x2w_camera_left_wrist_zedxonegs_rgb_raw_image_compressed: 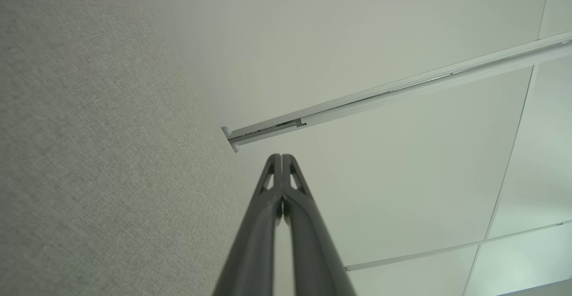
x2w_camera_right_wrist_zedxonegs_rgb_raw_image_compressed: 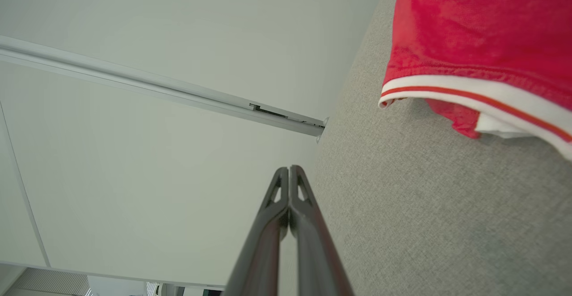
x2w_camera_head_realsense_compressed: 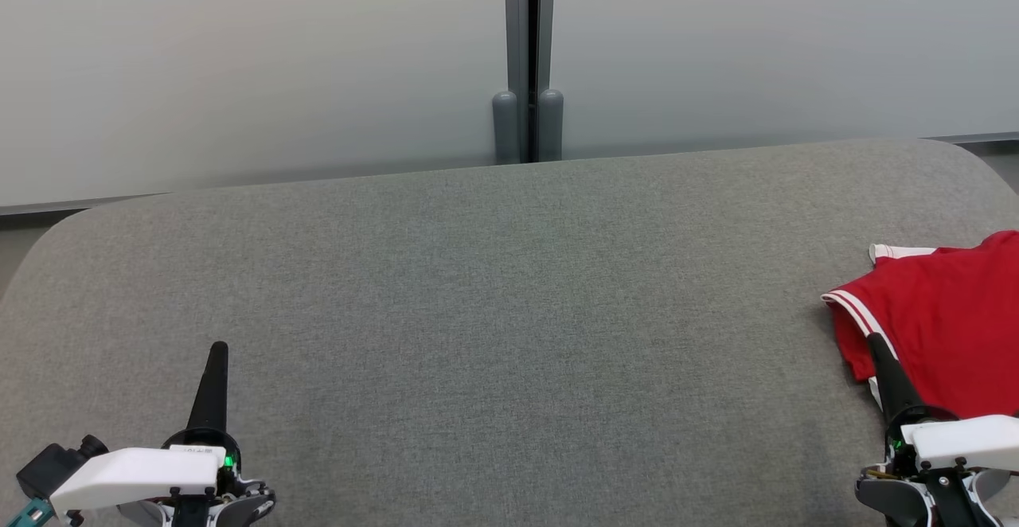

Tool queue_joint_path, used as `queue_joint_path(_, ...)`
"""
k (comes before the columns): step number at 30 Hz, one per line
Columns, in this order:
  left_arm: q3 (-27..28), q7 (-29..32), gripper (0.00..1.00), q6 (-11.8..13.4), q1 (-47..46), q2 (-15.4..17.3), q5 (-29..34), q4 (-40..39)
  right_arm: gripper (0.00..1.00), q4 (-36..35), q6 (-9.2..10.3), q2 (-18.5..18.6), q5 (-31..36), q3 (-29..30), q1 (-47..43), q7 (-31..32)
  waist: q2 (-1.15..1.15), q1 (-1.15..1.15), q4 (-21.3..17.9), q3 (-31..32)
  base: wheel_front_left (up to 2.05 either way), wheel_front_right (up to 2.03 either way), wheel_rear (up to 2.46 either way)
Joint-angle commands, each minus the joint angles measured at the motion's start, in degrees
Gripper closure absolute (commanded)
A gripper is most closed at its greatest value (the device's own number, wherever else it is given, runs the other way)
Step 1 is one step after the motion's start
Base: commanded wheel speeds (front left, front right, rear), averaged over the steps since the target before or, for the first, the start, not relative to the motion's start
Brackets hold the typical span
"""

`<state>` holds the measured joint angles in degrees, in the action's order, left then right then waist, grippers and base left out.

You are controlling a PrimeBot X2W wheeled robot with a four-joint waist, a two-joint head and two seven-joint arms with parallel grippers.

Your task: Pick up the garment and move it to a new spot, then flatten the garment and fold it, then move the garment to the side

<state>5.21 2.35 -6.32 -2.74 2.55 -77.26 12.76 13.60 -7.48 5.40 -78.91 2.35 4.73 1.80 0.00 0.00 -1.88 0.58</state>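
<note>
- Garment (x2w_camera_head_realsense_compressed: 947,320): red cloth with a white band and a thin red stripe along one edge. A small white part shows at its far corner. It lies folded over in layers, mostly flat.
- It rests on the grey woven surface (x2w_camera_head_realsense_compressed: 509,312) at about 3 o'clock in the head view, and the right edge of that view cuts a part of it off.
- In the right wrist view the same cloth is at 1 to 2 o'clock. There the striped edge stands a little up from the grey weave, and a red fold with a bit of white shows under it.
- The left tool (x2w_camera_head_realsense_compressed: 218,349) is at 7 o'clock in the head view, well above the surface and well apart from the garment. Its long dark fingers point to 12 o'clock.
- In the left wrist view its two fingers are pressed together at the tips, closed and empty.
- The right tool (x2w_camera_head_realsense_compressed: 874,340) is at 4 o'clock in the head view and leans slightly to 11 o'clock. Its tip shows against the near left edge of the garment.
- In the right wrist view its fingers are also pressed together and hold nothing; the cloth lies beside them.
- Behind the surface, at 12 o'clock, a dark post (x2w_camera_head_realsense_compressed: 527,57) stands between pale wall (x2w_camera_head_realsense_compressed: 239,65) panels.
</note>
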Motion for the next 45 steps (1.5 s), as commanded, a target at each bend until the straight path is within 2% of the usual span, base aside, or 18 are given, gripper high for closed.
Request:
queue_joint_path(1, 0.4, 0.3, 1.0, -0.4, -1.3, 0.4, -1.0, -0.2, 1.0, -0.2, -0.02, 0.1, -1.1, 0.5, 0.9, 0.3, 0.0, 0.0, 0.1, 0.0, 0.0, 0.0, 0.0)
queue_joint_path(37, 1.5, 4.4, 1.0, -1.4, -4.1, 0.5, -15.4, 1.4, 1.0, 0.5, -0.02, -2.2, -14.2, 4.0, 1.6, 4.6, 0.0, 0.0, 1.9, -0.8, 0.0, 0.0, 0.0)
queue_joint_path(45, 1.5, 4.4, 1.0, -1.3, -3.9, 0.5, -15.2, 1.4, 1.0, 0.5, -0.02, -2.2, -13.9, 3.9, 1.7, 4.7, 0.0, 0.0, 1.9, -0.8, 0.0, 0.0, 0.0)
